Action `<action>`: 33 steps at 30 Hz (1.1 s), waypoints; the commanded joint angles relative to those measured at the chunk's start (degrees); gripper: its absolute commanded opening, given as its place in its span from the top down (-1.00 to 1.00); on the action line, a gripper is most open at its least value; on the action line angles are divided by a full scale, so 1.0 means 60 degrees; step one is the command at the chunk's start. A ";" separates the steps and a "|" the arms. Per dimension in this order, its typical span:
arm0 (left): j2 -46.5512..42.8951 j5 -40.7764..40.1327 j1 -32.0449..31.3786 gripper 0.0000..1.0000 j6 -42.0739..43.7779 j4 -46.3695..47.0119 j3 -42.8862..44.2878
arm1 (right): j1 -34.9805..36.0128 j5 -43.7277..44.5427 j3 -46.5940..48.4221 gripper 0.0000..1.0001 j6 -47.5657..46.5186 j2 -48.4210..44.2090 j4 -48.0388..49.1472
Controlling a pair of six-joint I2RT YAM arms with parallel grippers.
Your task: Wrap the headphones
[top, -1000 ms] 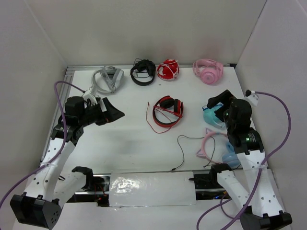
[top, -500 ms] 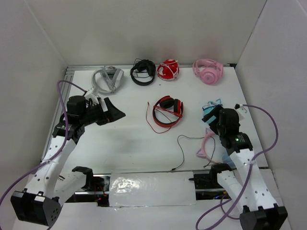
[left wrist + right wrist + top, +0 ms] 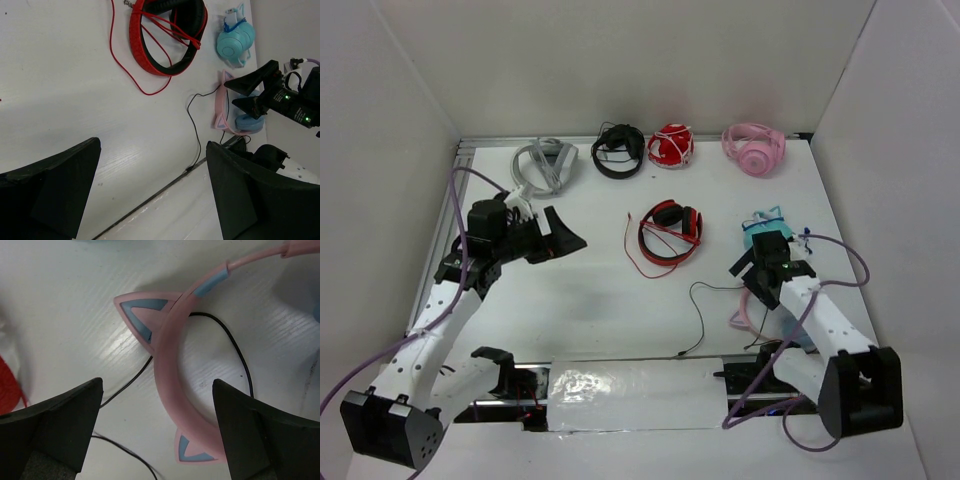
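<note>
Cat-eared headphones (image 3: 167, 355): laid flat on the table (image 3: 590, 290) at the near right. The pink headband and both ears are seen in the right wrist view, and the thin black cable (image 3: 700, 312) is trailed loose to the left.
Right gripper (image 3: 157, 410): jaws spread wide just above the headband, nothing held; whether it touches cannot be judged.
Left gripper (image 3: 567, 232): jaws wide, empty, held over the table's left side, well apart.
Red-and-black headphones (image 3: 670, 232): placed mid-table.

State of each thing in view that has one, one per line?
headphones, unwrapped, flat on table
black cable, loose, uncoiled
red-and-black headphones, red cable loose
blue headphones, folded, cable wrapped
left gripper, open, empty
right gripper, open, above the headband
</note>
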 commanded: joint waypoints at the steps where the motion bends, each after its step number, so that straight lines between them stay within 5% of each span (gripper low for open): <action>1: -0.0028 -0.0198 -0.0169 -0.99 0.0060 0.0026 0.0268 | -0.0036 0.0306 -0.0032 -0.92 0.0386 0.0839 0.0584; 6: -0.0057 -0.0096 -0.0359 -0.98 0.0002 0.0011 0.0239 | -0.0036 0.0862 0.0245 -0.58 0.0752 0.1939 0.0921; 11: -0.0014 0.0240 -0.0666 -0.99 -0.0116 0.0186 0.0136 | -0.0036 0.1302 0.0480 0.47 0.0708 0.2308 0.1172; 12: 0.0088 0.0111 -0.0972 -0.99 -0.0116 0.0129 0.0223 | -0.0036 0.1419 0.0568 0.99 0.0795 0.2337 0.1026; 17: 0.0718 0.0490 -0.1632 -0.99 0.0103 0.0128 0.0487 | 0.0358 0.1565 0.1094 1.00 0.1073 0.1592 0.0193; 23: 0.2575 -0.0783 -0.3886 -0.99 0.0308 -0.0340 0.1876 | 0.2159 0.1786 0.2252 1.00 0.1470 0.0390 -0.0630; 33: 0.4599 -0.0667 -0.6028 -0.99 0.0852 0.1124 0.3080 | 0.4885 0.2211 0.4771 1.00 0.2627 0.2087 -0.1451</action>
